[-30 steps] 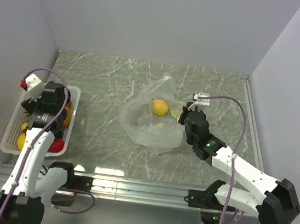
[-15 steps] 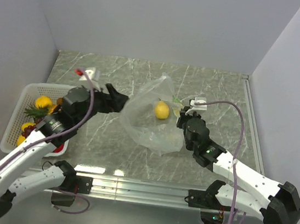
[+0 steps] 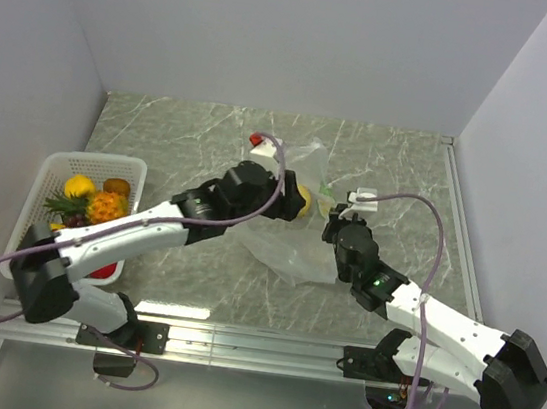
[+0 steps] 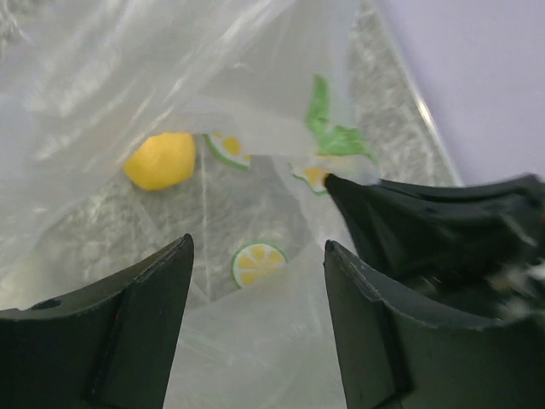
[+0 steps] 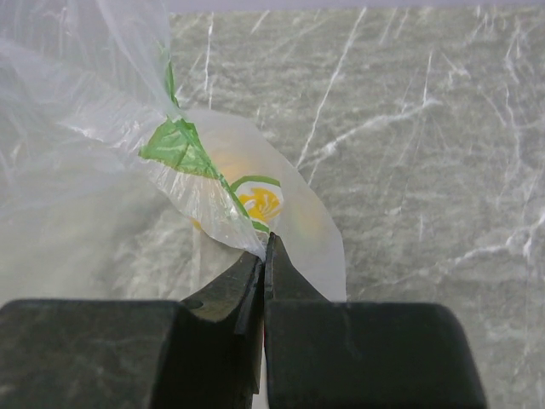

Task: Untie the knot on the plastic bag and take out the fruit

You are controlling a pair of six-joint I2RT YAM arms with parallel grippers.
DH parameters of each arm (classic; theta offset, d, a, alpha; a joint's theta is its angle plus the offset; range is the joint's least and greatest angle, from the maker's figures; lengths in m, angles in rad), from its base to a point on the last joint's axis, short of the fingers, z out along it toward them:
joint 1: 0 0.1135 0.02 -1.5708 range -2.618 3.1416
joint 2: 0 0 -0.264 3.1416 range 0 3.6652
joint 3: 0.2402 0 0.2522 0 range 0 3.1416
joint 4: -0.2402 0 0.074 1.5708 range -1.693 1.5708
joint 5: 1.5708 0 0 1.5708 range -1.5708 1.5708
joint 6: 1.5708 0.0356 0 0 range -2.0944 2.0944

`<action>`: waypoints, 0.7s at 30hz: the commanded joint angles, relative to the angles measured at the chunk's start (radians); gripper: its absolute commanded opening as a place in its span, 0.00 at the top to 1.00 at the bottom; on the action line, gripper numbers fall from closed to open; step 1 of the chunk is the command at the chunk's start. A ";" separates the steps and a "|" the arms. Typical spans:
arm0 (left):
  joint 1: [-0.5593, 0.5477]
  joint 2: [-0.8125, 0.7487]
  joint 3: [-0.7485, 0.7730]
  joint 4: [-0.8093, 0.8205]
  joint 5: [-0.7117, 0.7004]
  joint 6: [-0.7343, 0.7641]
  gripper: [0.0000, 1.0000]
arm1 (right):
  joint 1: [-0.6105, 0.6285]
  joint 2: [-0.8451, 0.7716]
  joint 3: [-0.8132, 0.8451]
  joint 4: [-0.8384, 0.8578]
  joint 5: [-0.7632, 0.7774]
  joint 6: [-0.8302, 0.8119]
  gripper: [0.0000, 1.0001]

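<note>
The clear plastic bag (image 3: 288, 247) lies mid-table with its mouth open; no knot shows. The yellow fruit (image 3: 303, 201) sits inside it, also in the left wrist view (image 4: 159, 160). My left gripper (image 3: 285, 206) is open and empty at the bag's mouth, its fingers (image 4: 111, 332) either side of a plastic fold (image 4: 255, 341). My right gripper (image 3: 336, 220) is shut on the bag's printed edge (image 5: 213, 183), jaws pinching the film (image 5: 266, 247). The pineapple (image 3: 102, 207), the brownish-orange fruit (image 3: 117, 186) and another yellow fruit (image 3: 79, 186) lie in the basket.
The white basket (image 3: 52, 160) stands at the table's left edge, with a red fruit (image 3: 104, 269) at its near end. Walls close the table on the left, back and right. My right gripper's dark body (image 4: 451, 230) is close beside my left fingers.
My left arm has swung from over the basket across to the bag, and its open gripper now reaches into the bag's mouth. My right gripper has kept its hold on the bag's edge.
</note>
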 commanded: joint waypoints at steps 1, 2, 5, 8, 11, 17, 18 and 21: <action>-0.007 0.082 0.020 0.080 -0.043 -0.024 0.31 | 0.005 -0.013 -0.021 0.020 0.041 0.085 1.00; -0.007 0.106 0.021 0.085 -0.057 -0.027 0.30 | 0.005 -0.008 -0.024 0.014 0.044 0.100 1.00; -0.008 0.206 0.038 0.101 -0.104 -0.042 0.25 | 0.005 -0.008 -0.034 -0.008 0.047 0.145 1.00; -0.010 0.292 0.034 0.190 -0.132 -0.002 0.19 | 0.005 -0.008 -0.050 -0.012 0.020 0.174 1.00; -0.010 0.369 0.043 0.249 -0.172 0.060 0.11 | 0.004 -0.013 -0.063 -0.032 -0.005 0.225 1.00; -0.008 0.498 0.063 0.407 -0.278 0.079 0.02 | 0.004 -0.007 -0.092 -0.049 -0.081 0.318 1.00; -0.008 0.511 0.063 0.443 -0.296 0.059 0.01 | 0.004 -0.005 -0.095 -0.051 -0.098 0.329 1.00; -0.008 0.561 0.057 0.505 -0.339 0.018 0.01 | 0.002 0.004 -0.104 -0.052 -0.129 0.361 1.00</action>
